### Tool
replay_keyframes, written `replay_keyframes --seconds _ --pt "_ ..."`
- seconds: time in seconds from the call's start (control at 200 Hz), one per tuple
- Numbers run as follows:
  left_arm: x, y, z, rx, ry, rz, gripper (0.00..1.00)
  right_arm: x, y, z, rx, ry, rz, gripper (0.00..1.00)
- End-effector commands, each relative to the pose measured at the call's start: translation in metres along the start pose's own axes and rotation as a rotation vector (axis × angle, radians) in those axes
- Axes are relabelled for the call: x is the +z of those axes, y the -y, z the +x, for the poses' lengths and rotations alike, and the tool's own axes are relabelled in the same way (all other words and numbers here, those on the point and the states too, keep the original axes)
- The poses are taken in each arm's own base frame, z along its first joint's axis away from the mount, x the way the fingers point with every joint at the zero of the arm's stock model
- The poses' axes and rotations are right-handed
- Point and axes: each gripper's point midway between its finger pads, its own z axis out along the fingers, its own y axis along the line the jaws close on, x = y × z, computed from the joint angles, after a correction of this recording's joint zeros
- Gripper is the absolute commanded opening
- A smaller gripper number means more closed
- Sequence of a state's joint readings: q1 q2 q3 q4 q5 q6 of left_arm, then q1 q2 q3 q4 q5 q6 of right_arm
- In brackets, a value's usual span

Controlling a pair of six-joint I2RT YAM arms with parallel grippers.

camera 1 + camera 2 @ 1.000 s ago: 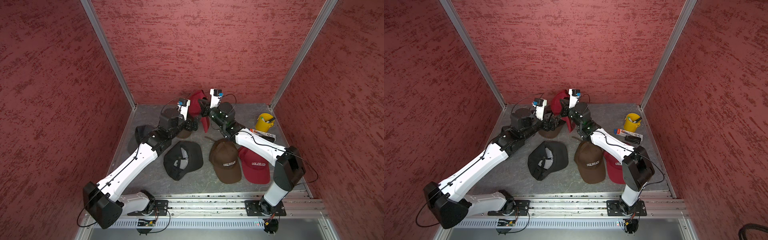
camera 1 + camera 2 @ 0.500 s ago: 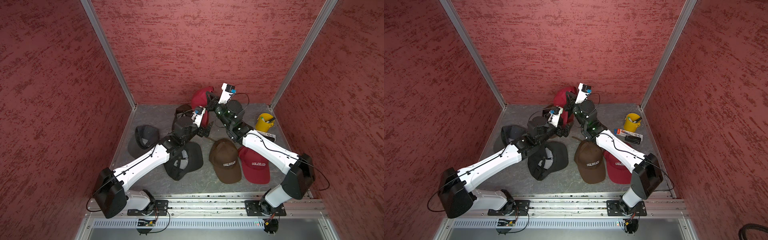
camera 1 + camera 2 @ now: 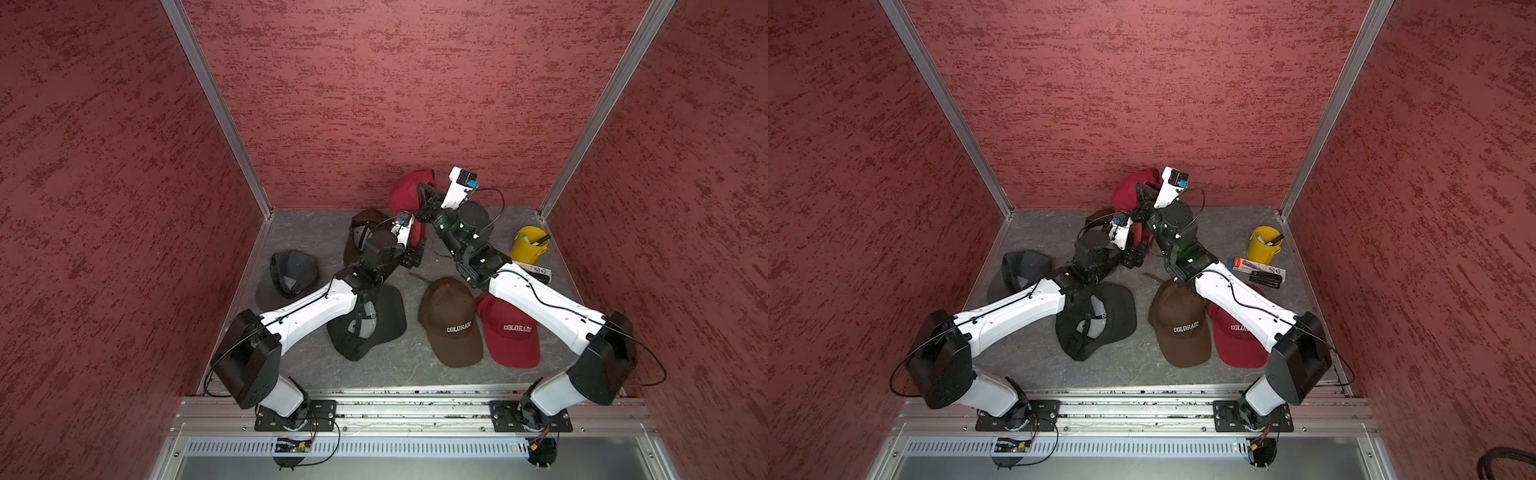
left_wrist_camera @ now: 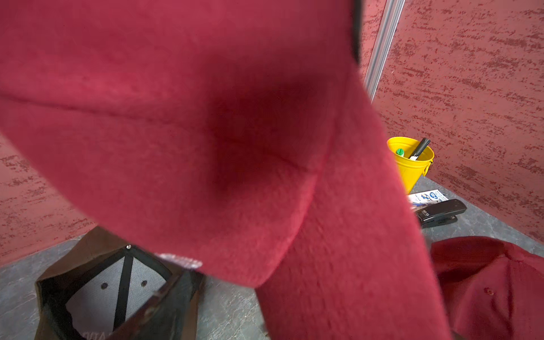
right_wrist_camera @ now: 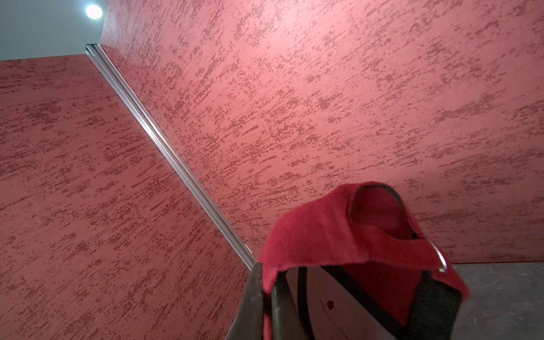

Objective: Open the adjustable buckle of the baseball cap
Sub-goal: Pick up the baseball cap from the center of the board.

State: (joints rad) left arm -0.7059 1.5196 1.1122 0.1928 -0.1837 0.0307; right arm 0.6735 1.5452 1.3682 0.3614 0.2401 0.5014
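Last sec: my L pincer [image 3: 412,257] has come away from its spot up by the red cap [image 3: 405,197] and dropped lower, toward the middle. Meanwhile my R pincer [image 3: 424,195] has carried the cap higher, close to the back wall. So the cap now hangs from R only. For the job that means no two-handed pull on the strap right now. I see no loose strap end, so I judge the buckle [image 5: 440,260] not yet open, and L needs a fresh approach.

States: R pincer is clenched on the red cap; its wrist view shows rim cloth pinched btw the fingers [image 5: 251,300]. L pincer: can't tell. Its jaws don't show in its own wrist view, which is nearly all red cloth, and they're too small and dark in both top views.

Places, w/ the yellow bucket [image 3: 528,248] as ref: the red cap is off the floor, left of the bucket and farther back, well apart from it. The buckle is a small metal ring on the cap's back strap, near R's grip but apart from the fingers. L pincer is also left of the bucket, nearer me than the cap and just under the hanging cloth. Whether it touches the cloth, can't tell.
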Motion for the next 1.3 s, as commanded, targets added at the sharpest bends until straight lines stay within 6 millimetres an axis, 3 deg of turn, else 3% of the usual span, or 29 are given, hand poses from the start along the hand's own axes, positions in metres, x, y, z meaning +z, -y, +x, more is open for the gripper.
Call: replay_keyframes --seconds 0.0,0.105,0.19,0.25,0.351,0.456,0.611,0.726,0.766,1.032,1.167,1.297 --pt "-0.009 -0.002 -0.02 -0.03 0.07 0.011 0.78 -0.011 -0.005 -0.015 0.001 0.041 0.0 0.0" --pt "-0.014 0.001 -0.017 -0.037 0.08 0.038 0.63 -0.011 -0.005 -0.012 -0.004 0.032 -0.006 0.01" --pt "-0.015 -0.001 -0.016 -0.044 0.075 0.034 0.36 -0.009 -0.006 -0.009 -0.005 0.025 -0.014 0.01" --pt "-0.015 -0.002 -0.015 -0.048 0.072 0.03 0.24 -0.008 -0.007 -0.009 -0.005 0.022 -0.019 0.01" --pt "-0.016 -0.001 -0.016 -0.055 0.074 0.035 0.09 -0.006 -0.007 -0.007 -0.009 0.017 -0.02 0.03" --pt "-0.018 -0.001 -0.019 -0.067 0.078 0.043 0.01 -0.006 -0.007 -0.008 -0.034 0.019 -0.016 0.15" --pt "-0.025 -0.002 -0.028 -0.116 0.09 0.077 0.0 -0.013 -0.005 -0.018 -0.14 0.035 -0.007 0.42" --pt "-0.03 -0.01 -0.035 -0.198 0.101 0.115 0.0 -0.019 0.006 -0.026 -0.216 0.034 0.016 0.52" --pt "-0.032 -0.013 -0.037 -0.235 0.104 0.133 0.0 -0.029 0.005 -0.043 -0.228 0.061 0.014 0.53" --pt "-0.044 -0.018 -0.054 -0.379 0.152 0.303 0.0 -0.062 0.05 -0.068 -0.301 0.091 0.113 0.58" --pt "-0.049 -0.014 -0.059 -0.402 0.159 0.37 0.0 -0.069 0.062 -0.059 -0.299 0.042 0.069 0.6" --pt "-0.053 -0.011 -0.061 -0.425 0.167 0.415 0.0 -0.068 0.054 -0.035 -0.303 -0.025 -0.044 0.61"
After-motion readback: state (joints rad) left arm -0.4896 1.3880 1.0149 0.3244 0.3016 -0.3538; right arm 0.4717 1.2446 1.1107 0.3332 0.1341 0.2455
